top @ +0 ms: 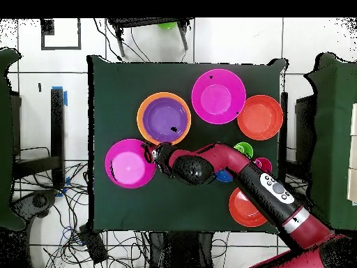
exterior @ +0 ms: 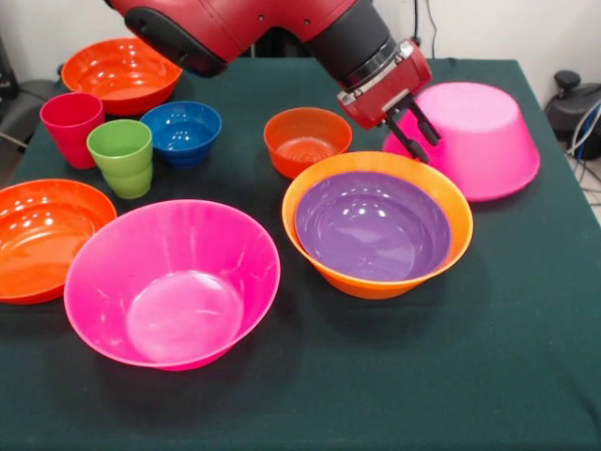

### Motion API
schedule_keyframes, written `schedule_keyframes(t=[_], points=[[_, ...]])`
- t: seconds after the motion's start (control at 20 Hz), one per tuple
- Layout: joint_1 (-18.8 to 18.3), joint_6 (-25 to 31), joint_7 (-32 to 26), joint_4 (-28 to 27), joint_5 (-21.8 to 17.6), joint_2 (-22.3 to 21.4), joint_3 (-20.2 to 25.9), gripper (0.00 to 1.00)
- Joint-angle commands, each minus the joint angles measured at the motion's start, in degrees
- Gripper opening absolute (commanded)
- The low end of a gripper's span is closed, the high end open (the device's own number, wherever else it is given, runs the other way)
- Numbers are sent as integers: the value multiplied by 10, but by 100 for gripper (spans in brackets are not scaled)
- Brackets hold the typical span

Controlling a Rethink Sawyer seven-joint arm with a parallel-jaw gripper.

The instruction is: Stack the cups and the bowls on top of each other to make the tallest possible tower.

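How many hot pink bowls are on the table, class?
2. One upright pink bowl sits at the table's near edge in the front view; one upturned pink bowl sits just behind the gripper. None looks hidden.

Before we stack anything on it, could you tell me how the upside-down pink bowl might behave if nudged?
The upturned pink bowl rests on its wide rim, so it probably slides on the green cloth rather than tipping. Its glossy, sloped plastic wall looks slippery to grip.

We see a robotics lab: a dark green cloth-covered tabletop [exterior: 526, 310] on a pale tiled floor [top: 237, 42], loose black cables [top: 77, 223] trailing around it.
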Motion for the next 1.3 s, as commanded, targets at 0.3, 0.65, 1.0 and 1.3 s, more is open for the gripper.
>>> schedule_keyframes(t=[0.3, 0.65, 1.0, 1.3], points=[[56, -9, -54, -58, -70, -67, -91, 100], [112, 23, 33, -13, -19, -154, -112, 100], [160, 21, 87, 45, 37, -192, -145, 100], [194, 16, 112, 91, 102, -252, -155, 100]])
